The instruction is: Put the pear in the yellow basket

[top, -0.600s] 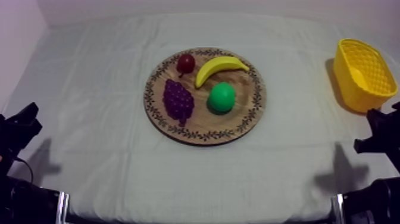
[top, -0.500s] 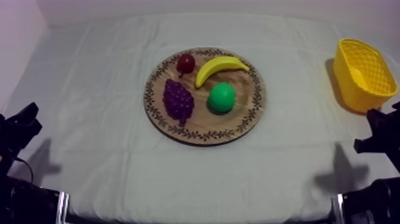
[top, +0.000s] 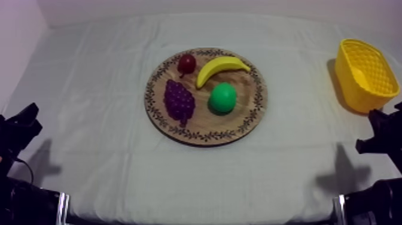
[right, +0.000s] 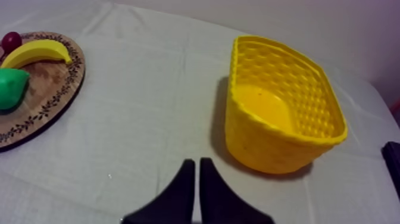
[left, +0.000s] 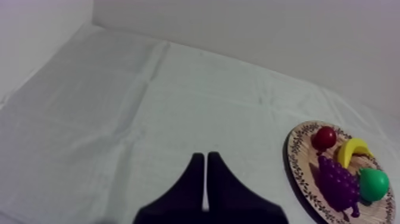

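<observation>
Right gripper [right: 197, 161]: fingers lying together, empty, resting just short of the basket [right: 262, 149], so likely the carrying arm.
Left gripper [left: 205, 156]: fingers lying together, empty, the board [left: 296, 170] sitting ahead to its right.
Pear [top: 222, 98]: sitting on the board, ahead-left of the right gripper, apart from the grapes [top: 179, 102], leaving fingers room.
Stage: reach not yet beginning.

Top cam high, slanted down, round wooden board with patterned rim [top: 203, 122] mid-frame, L wrist cam low, far from board, R wrist cam low, near yellow plastic basket [right: 268, 149], all share board.
</observation>
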`<control>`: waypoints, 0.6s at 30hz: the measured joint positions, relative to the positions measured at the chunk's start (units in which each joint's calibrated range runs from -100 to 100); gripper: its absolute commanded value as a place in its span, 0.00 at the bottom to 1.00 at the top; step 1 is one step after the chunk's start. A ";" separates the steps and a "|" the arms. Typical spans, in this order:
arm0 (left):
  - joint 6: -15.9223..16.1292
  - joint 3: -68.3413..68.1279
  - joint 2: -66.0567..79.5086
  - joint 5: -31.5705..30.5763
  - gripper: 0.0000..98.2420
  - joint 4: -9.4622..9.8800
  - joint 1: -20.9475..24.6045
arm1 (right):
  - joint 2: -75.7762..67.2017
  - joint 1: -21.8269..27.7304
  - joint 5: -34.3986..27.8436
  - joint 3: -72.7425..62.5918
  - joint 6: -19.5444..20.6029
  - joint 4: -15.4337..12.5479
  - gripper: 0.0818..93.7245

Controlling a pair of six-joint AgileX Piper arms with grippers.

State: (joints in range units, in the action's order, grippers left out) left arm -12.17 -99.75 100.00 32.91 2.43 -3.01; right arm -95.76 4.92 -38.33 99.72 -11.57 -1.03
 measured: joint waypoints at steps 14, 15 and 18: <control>0.00 0.00 0.00 0.00 0.00 0.00 0.00 | 0.00 0.00 0.00 0.00 -0.03 0.00 0.00; 0.00 0.00 0.00 0.00 0.00 0.00 0.00 | 0.00 0.00 0.00 0.00 -0.03 0.00 0.00; 0.00 0.00 0.00 0.00 0.00 0.00 0.00 | 0.00 0.00 0.00 0.00 -0.17 0.00 0.02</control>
State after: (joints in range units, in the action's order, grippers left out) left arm -12.17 -99.75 100.00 32.91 2.43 -3.01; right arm -95.76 4.92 -38.33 99.72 -11.73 -1.03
